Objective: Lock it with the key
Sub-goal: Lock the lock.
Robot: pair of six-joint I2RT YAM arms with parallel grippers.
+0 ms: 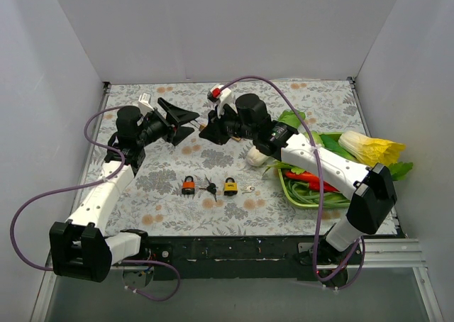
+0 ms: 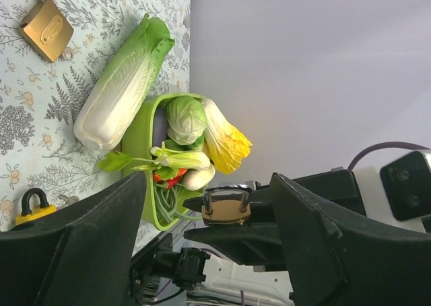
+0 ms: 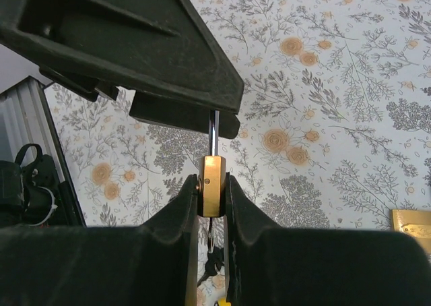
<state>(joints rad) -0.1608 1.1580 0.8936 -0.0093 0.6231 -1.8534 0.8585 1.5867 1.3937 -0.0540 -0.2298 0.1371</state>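
Bright, even light throughout; soft, short shadows at the centre of the tabletop [image 1: 319, 98]. In both wrist views the near jaws along the bottom are dark and slightly blurred.

**Orange Blooms, Brass and Black**

The pale cloth table cover [image 1: 284, 102] is printed with orange blossoms and grey fern sprigs. The small brass-gold metal padlock [image 3: 211, 201] has a silver shackle. The right gripper [image 3: 211, 185] and left gripper [image 1: 191, 123] are black. One plastic-cased padlock [image 1: 188, 186] is orange, another plastic-cased padlock [image 1: 230, 187] yellow, and the small keys [image 1: 210, 189] black. The lime-green plastic tray [image 1: 289, 193] shows red chillies [image 1: 308, 179]; the leafy cabbage [image 1: 369, 148] is white and yellow. The thin cables [image 1: 42, 201] are purple.
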